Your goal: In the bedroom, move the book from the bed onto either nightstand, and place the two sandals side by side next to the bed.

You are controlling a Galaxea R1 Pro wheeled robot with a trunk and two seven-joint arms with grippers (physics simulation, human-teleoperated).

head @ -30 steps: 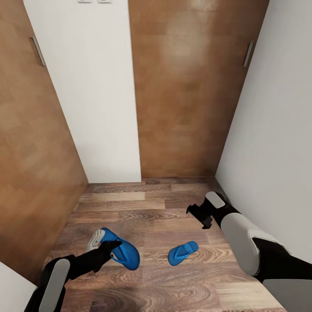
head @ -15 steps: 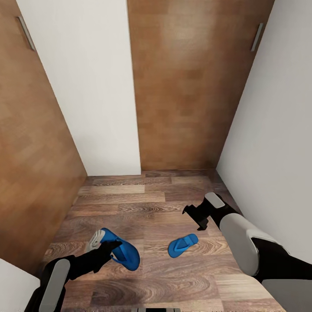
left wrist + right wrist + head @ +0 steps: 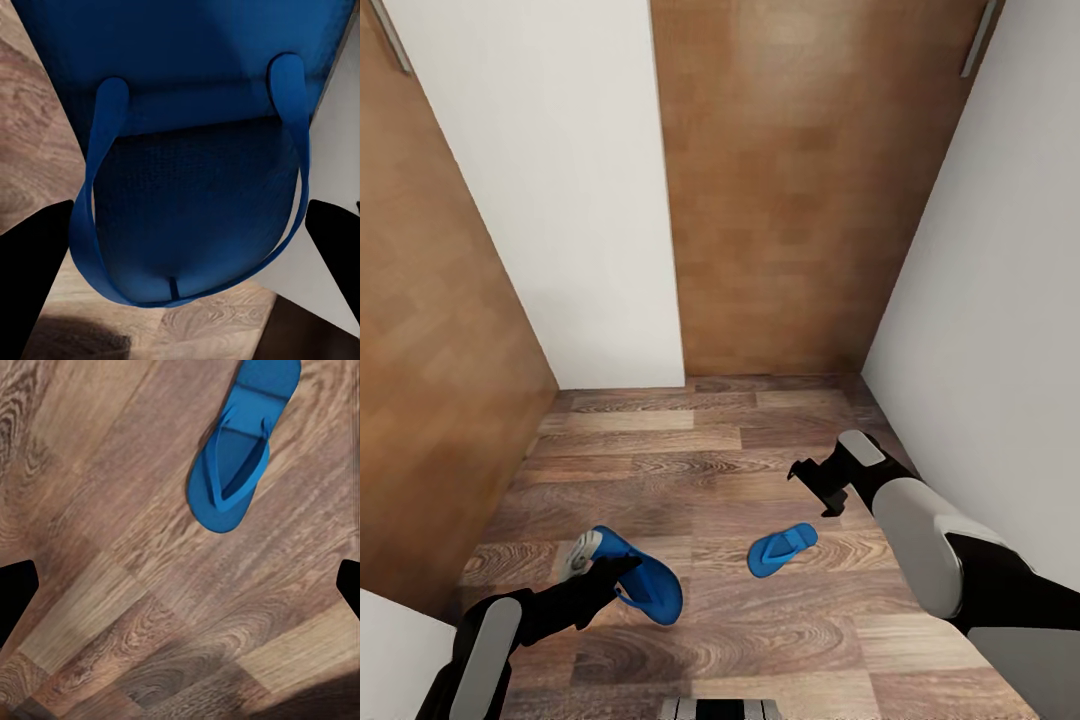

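Observation:
My left gripper (image 3: 610,578) is shut on one blue sandal (image 3: 645,585), held tilted just above the wood floor at the lower left of the head view. In the left wrist view that sandal (image 3: 187,195) sits close up, its blue toe strap looping between my black fingertips (image 3: 34,277). The other sandal (image 3: 782,548) lies flat on the floor, right of the held one. It also shows in the right wrist view (image 3: 238,454). My right gripper (image 3: 815,482) hangs open a little above and beyond it, with nothing between its fingers. The book, the bed and the nightstand are out of view.
I face a narrow corner. A wooden door (image 3: 430,330) stands on the left and another wooden door (image 3: 780,200) straight ahead. A white wall panel (image 3: 560,200) lies between them and a white wall (image 3: 1000,300) runs close along my right arm. A white corner (image 3: 390,650) shows at bottom left.
The whole view has shifted, so the camera moved: walls and floor sit higher in the picture. My left gripper still holds its sandal. The other sandal lies where it was.

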